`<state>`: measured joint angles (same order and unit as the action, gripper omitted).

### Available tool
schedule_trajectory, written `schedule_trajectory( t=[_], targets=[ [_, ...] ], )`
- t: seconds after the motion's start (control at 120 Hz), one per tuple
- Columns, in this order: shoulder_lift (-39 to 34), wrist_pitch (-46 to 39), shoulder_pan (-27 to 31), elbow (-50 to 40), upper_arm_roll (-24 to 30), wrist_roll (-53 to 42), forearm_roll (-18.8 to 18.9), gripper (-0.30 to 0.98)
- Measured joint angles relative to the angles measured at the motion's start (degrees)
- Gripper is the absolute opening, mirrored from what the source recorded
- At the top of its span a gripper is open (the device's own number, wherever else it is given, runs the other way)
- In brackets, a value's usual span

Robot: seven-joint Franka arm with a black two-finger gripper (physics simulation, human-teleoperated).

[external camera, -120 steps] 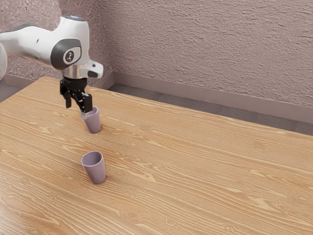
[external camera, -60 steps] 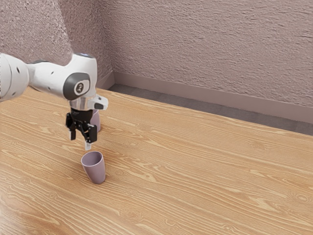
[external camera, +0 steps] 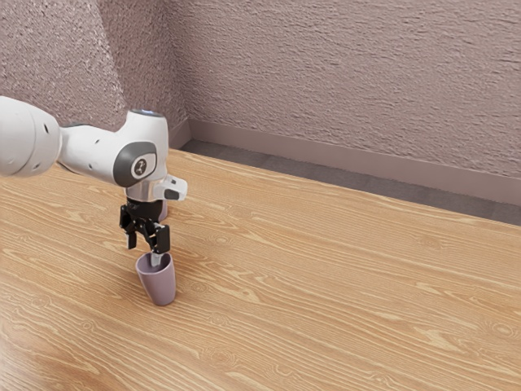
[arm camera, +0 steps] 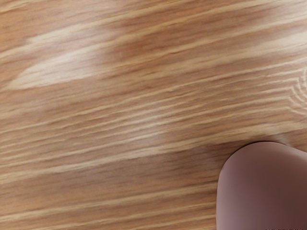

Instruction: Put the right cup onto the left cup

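Fingers wide over the nearer mauve cup

From where I stand, a glossy white arm [external camera: 91, 152] with rounded casings comes in from the exterior view's left, and its black gripper [external camera: 146, 252] hangs pointing down over the desk [external camera: 326, 269]. The two fingers [external camera: 164, 239] stand wide apart with nothing pinched between them. A pale fingertip overlaps the mouth of the nearer cup [external camera: 161, 287], the one on the robot's right; whether it dips inside or only hovers there, I cannot tell.

That cup sits upright on the desk, a smooth, matte mauve tumbler, round at the rim and tapering to a narrower base. The other cup [external camera: 164, 211], the left one, is farther off and mostly hidden behind the gripper, a sliver of the same mauve. The two are apart, neither stacked on the other.

The desk is honey-brown wood with pale, wavy grain. In the wrist view the streaks run long and shiny past the rounded, blurred side of a mauve cup.

On the arm, a dark rounded patch carries a pale ringed emblem [external camera: 140, 167], too small to read. Beyond rise a rough, pinkish plaster wall [external camera: 342, 81], a plain skirting board [external camera: 342, 157] and a strip of dark floor [external camera: 326, 174]
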<state>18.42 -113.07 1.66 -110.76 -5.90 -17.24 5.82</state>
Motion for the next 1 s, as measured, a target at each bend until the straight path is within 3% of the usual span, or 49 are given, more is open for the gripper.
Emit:
schedule_trajectory(
  t=[0.125,0.317,0.458,0.675,1.0],
  targets=[
    [0.6,-1.3,0.0,0.0,0.0,-0.2,0.0,0.68],
    [0.6,-2.7,-0.1,0.0,0.0,-0.4,-0.1,0.24],
    [0.2,-3.0,-0.5,0.1,0.1,-0.6,0.0,0.05],
    [-1.2,-3.2,-1.5,0.1,0.4,-0.6,0.0,-0.05],
    [-1.5,-3.8,-1.7,0.1,0.9,-0.5,-0.5,-0.09]
  ],
)
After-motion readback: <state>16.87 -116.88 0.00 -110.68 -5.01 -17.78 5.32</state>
